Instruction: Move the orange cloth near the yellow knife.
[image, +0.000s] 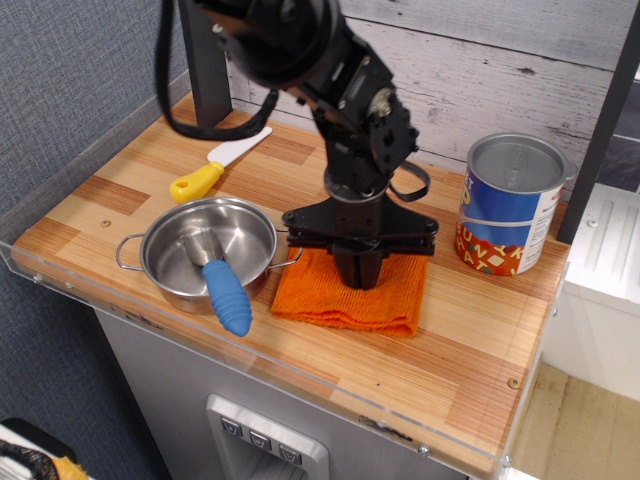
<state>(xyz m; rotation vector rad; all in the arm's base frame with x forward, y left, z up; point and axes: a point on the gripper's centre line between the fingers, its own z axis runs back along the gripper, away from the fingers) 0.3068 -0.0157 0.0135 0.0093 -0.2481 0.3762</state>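
Note:
The orange cloth (318, 297) lies flat on the wooden counter, just right of the steel pot. My gripper (359, 280) points straight down onto the cloth's middle, its fingers close together and pressing on the fabric. The yellow knife (197, 182) lies at the back left of the counter, beyond the pot, with its white blade pointing toward the back wall. The cloth is about a pot's width away from the knife.
A steel pot (165, 270) with a blue-handled utensil (226, 296) in it stands between cloth and knife. A blue and orange can (508, 206) stands at the right back. A dark post (206, 70) rises at the back left. A clear rim edges the counter front.

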